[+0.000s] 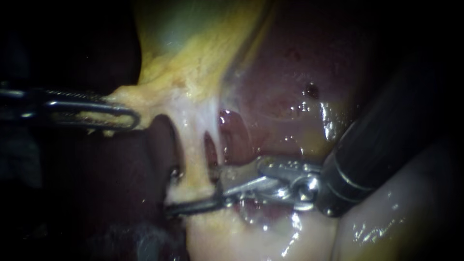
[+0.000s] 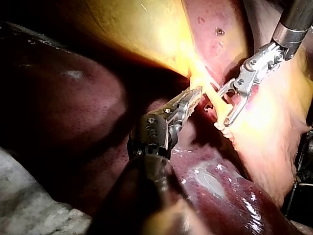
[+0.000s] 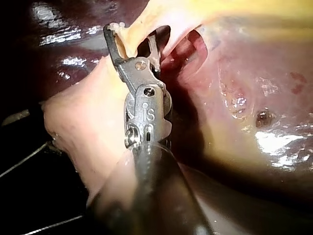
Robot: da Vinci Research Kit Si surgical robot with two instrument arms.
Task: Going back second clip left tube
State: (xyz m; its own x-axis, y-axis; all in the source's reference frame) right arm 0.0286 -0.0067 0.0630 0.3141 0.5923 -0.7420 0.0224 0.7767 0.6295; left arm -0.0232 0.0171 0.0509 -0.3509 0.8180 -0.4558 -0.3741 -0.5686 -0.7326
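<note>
Plainly, the hand of my right instrument (image 3: 131,39) is spread. A gap shows between its two jaws, and the pale yellow left tube (image 1: 193,154) lies in that gap, straddled rather than pinched. In the endoscope view the lower jaw reaches under and past the tube's foot, while the upper jaw passes behind the tube, its tip showing on the far side. Judging by that, the going back is not yet made. The jaws have let go, but the hand has to slide off the tube and draw away along its own shaft. I cannot make out a clip on the tube with any certainty, because glare and the jaws cover the spot.

A second, thinner strand (image 1: 219,145) runs just beside the left tube, on the shaft side of it. A jaw that swings sideways on the way out could catch it. The wet, dark red liver (image 1: 290,87) lies close behind both.

Across the tube, the hand of my left instrument (image 1: 126,116) is pinching a fold of yellow tissue at the neck of the gallbladder (image 1: 193,34), drawing it away and holding the tubes taut. It is well apart from the right hand and out of its path.
</note>
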